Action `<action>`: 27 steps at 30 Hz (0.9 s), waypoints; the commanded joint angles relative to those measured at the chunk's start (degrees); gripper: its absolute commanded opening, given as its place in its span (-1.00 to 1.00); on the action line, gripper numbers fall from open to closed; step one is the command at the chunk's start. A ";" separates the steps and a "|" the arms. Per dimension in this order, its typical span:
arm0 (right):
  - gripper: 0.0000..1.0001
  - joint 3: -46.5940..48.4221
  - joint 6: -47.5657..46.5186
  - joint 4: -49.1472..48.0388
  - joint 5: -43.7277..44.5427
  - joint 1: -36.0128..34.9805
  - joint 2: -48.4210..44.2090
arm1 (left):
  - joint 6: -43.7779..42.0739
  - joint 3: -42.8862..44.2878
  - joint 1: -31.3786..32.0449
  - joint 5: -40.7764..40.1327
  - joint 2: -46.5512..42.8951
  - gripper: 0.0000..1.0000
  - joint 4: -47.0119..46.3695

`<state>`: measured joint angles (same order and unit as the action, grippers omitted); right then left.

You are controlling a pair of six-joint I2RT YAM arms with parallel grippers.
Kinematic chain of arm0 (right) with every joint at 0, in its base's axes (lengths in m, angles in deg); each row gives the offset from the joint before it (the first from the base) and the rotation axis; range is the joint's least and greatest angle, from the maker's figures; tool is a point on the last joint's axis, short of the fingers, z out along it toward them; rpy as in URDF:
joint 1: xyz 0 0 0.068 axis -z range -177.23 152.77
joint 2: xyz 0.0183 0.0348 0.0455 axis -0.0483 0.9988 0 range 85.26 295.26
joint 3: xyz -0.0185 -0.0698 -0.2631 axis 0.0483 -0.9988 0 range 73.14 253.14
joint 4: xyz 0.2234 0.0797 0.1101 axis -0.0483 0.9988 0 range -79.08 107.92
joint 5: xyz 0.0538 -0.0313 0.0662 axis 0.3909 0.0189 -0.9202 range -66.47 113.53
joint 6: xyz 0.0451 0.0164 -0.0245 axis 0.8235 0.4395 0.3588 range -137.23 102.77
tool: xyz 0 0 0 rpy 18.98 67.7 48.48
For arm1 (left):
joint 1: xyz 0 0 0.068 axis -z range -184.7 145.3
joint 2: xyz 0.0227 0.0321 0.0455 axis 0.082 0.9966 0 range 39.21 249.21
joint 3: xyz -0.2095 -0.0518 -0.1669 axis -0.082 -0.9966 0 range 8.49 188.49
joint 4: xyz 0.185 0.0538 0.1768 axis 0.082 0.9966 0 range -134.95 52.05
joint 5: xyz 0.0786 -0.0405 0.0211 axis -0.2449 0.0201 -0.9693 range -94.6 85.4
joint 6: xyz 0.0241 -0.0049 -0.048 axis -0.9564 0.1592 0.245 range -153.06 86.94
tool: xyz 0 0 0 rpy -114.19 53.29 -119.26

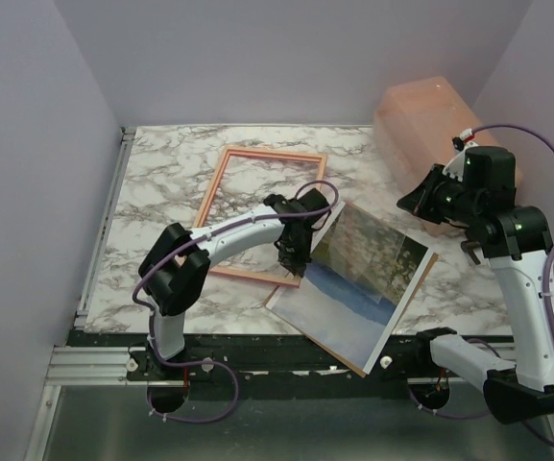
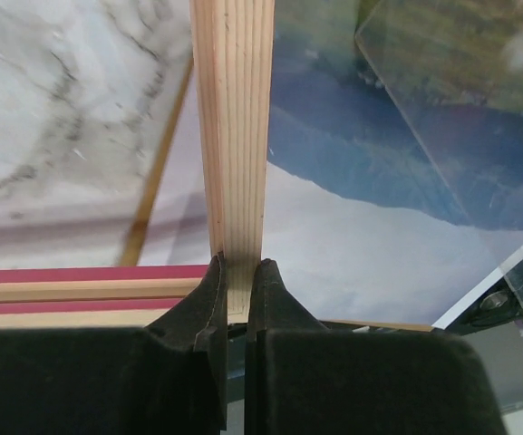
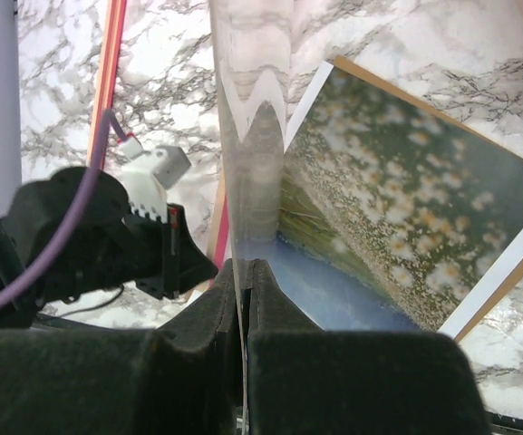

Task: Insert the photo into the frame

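Note:
The frame (image 1: 227, 197) lies orange-tan back up at the table's middle left. My left gripper (image 1: 293, 257) is shut on its near right corner. In the left wrist view my jaws (image 2: 237, 281) pinch the pale wooden bar (image 2: 234, 136), and the pink front (image 2: 80, 273) shows along the lower bar. The photo (image 1: 358, 283) lies picture up, angled, right of the frame, with a brown board edge (image 3: 506, 272) under it. It also shows in the left wrist view (image 2: 361, 217) and the right wrist view (image 3: 406, 199). My right gripper (image 3: 245, 272) is shut on a thin clear sheet (image 3: 252, 136), held on edge above the photo.
A translucent orange bin (image 1: 430, 120) lies at the back right, behind my right gripper (image 1: 416, 200). The photo's near corner overhangs the table's front edge (image 1: 257, 336). The clear sheet also shows in the left wrist view (image 2: 460, 100). Grey walls enclose the table.

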<state>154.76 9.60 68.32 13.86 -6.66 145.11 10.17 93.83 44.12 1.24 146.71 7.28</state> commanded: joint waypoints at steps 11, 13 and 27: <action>-0.99 4.52 -2.62 3.66 4.52 -0.13 -0.63 | 14.23 -3.55 11.12 5.07 -1.48 -0.41 -4.93; -0.99 5.15 -2.69 4.12 5.06 -0.13 -0.72 | 13.47 -4.54 10.96 6.36 -2.50 0.04 -7.22; -0.99 3.00 -2.47 3.41 3.02 -0.14 -1.50 | 11.57 -33.85 -4.28 14.52 -26.39 0.47 -31.10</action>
<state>158.43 7.56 72.37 18.07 -6.66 144.81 21.69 68.58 45.73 13.02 127.04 -16.26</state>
